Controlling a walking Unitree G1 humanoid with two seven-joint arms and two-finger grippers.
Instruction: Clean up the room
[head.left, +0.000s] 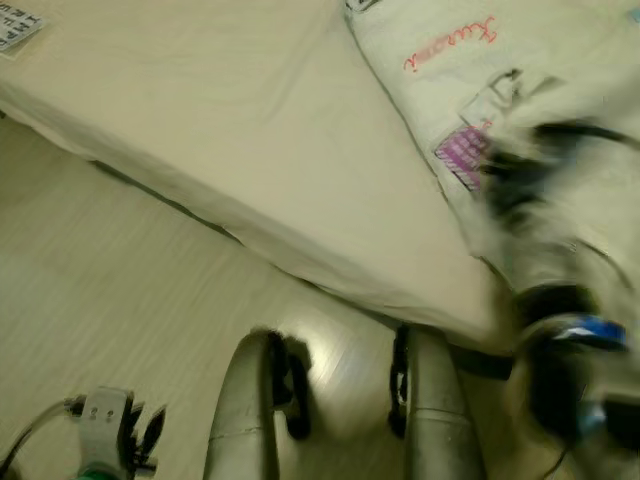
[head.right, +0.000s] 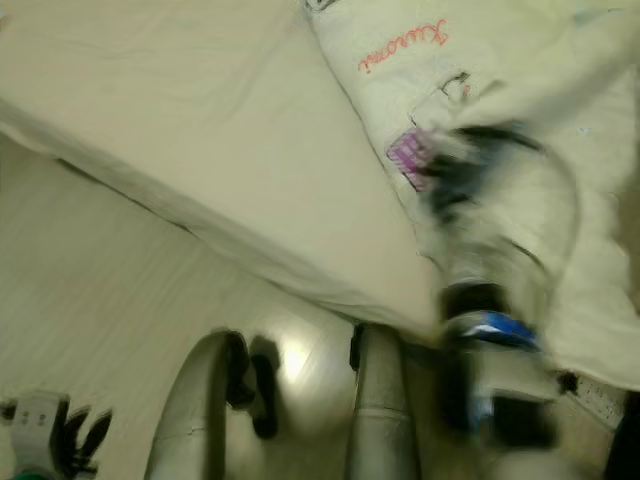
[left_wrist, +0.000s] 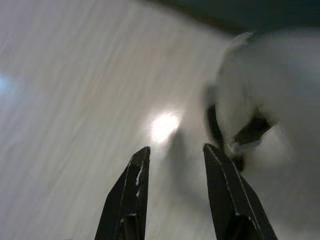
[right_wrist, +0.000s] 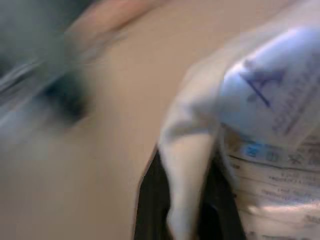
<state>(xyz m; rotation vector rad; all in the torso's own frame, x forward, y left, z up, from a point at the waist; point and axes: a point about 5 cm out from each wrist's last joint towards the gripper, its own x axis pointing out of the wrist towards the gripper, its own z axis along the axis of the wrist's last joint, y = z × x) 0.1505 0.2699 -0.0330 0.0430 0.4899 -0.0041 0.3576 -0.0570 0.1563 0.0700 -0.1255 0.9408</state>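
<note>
A white quilt (head.left: 560, 70) printed with pink script and a purple patch lies bunched on the right side of the cream bed (head.left: 250, 130). My right arm reaches over the bed's near corner, blurred, and its gripper (head.left: 510, 175) sits at the quilt's edge beside the purple patch. In the right wrist view a fold of the white printed quilt (right_wrist: 187, 160) is pinched between the black fingers (right_wrist: 150, 200). My left gripper (head.left: 150, 428) hangs low at the left over the floor, and its fingers (left_wrist: 131, 190) stand apart with nothing between them.
The bed's near edge (head.left: 300, 270) runs diagonally across the view, with pale wood floor (head.left: 100, 300) in front of it. My two silver legs (head.left: 245, 410) stand close to the bed corner. A printed item (head.left: 18, 30) lies at the bed's far left.
</note>
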